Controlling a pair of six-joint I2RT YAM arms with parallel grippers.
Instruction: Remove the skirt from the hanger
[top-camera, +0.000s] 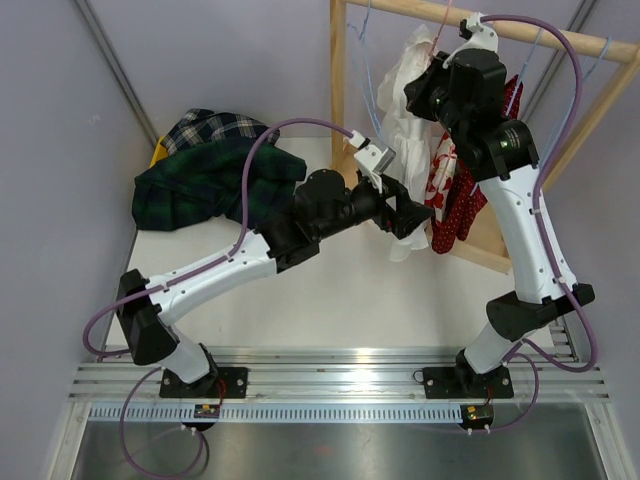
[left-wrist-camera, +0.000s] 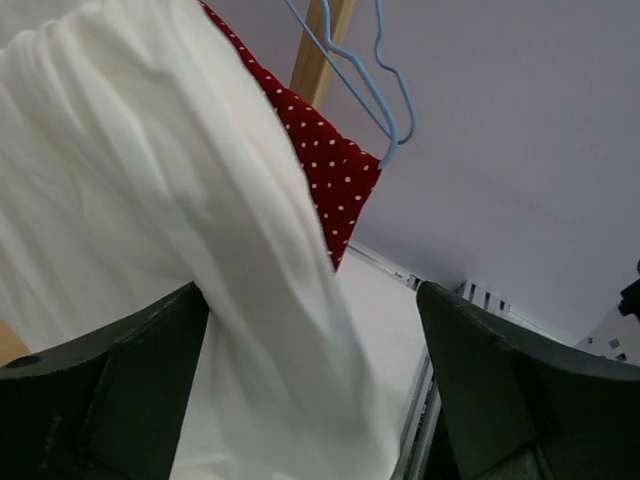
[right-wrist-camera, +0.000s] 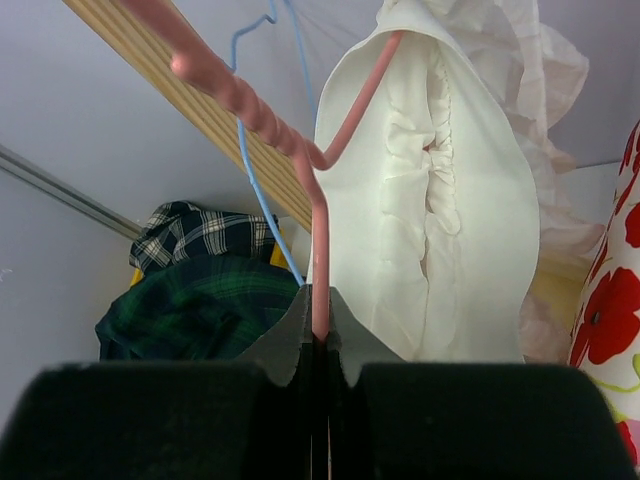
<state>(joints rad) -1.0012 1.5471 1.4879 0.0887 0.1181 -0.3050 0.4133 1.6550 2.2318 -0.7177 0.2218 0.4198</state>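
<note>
My right gripper (right-wrist-camera: 320, 298) is clamped on the pink hanger (right-wrist-camera: 243, 103) at the far-right rail (top-camera: 530, 37). My left gripper (left-wrist-camera: 312, 345) stands wide around the white skirt (left-wrist-camera: 150, 180) hanging from it. Advise: I close on a full fold, hold the hanger steady and draw down.

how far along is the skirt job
Done: the right pincer is shut on the pink hanger. In hand: the left pincer stands open around the white skirt. Left: closing on the skirt and pulling it off; it is still on the hanger.
</note>
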